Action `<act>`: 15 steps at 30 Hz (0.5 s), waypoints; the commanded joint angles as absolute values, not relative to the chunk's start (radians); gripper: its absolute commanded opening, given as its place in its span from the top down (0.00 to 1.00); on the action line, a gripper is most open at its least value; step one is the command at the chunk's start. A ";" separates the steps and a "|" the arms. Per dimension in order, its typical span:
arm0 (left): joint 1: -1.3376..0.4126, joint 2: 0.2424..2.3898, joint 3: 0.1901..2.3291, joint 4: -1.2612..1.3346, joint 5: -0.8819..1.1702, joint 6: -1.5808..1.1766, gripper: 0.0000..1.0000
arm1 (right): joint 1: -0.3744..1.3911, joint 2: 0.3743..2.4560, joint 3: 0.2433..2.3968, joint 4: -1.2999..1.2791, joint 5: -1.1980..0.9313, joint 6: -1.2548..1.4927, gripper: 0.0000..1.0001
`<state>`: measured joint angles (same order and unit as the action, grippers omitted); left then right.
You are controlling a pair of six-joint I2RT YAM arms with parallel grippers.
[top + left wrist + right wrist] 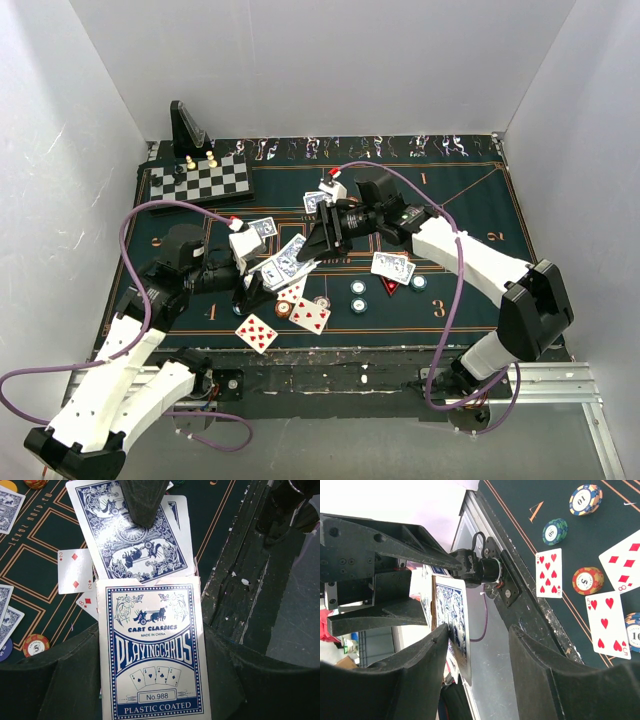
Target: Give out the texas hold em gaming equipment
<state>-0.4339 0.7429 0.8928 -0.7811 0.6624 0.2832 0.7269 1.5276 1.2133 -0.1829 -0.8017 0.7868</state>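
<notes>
My left gripper (262, 272) is shut on a blue-and-white playing card box (152, 650), held above the felt. A blue-backed card (132, 540) sticks out of the box's far end. My right gripper (477, 640) straddles that card (452, 612). Its left finger (420, 670) touches the card's face, and the right finger (545, 670) stands well apart from it. In the top view the right gripper (312, 250) meets the box (283, 268) mid-table. Face-up red cards (257, 332) (311, 315), blue-backed cards (393, 267) and chips (358, 288) lie on the green mat.
A chessboard (197, 180) with pawns and a black angled stand (188, 128) sit at the back left. A red triangle marker (389, 286) lies near the teal chips. White walls close in both sides. The worn table edge (235, 595) runs under the left gripper.
</notes>
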 commanded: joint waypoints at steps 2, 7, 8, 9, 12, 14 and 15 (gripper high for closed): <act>-0.430 0.723 0.911 -0.750 0.692 0.278 1.00 | 0.710 1.483 1.201 -0.160 -0.784 0.779 0.44; -0.430 0.719 0.911 -0.753 0.695 0.276 1.00 | 0.701 1.477 1.203 -0.163 -0.779 0.773 0.48; -0.430 0.718 0.910 -0.752 0.695 0.276 1.00 | 0.700 1.477 1.203 -0.161 -0.776 0.775 0.48; -0.430 0.718 0.910 -0.753 0.695 0.278 1.00 | 0.699 1.477 1.203 -0.155 -0.778 0.778 0.48; -0.430 0.716 0.907 -0.756 0.696 0.279 1.00 | 0.699 1.474 1.203 -0.132 -0.781 0.795 0.50; -0.430 0.715 0.904 -0.756 0.696 0.276 1.00 | 0.701 1.468 1.201 -0.118 -0.776 0.804 0.51; -0.430 0.715 0.905 -0.756 0.696 0.278 1.00 | 0.698 1.463 1.198 -0.112 -0.772 0.810 0.53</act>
<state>-0.4339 0.7353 0.8928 -0.7841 0.6647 0.2768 0.7063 1.5105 1.2125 -0.1707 -0.7876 0.7937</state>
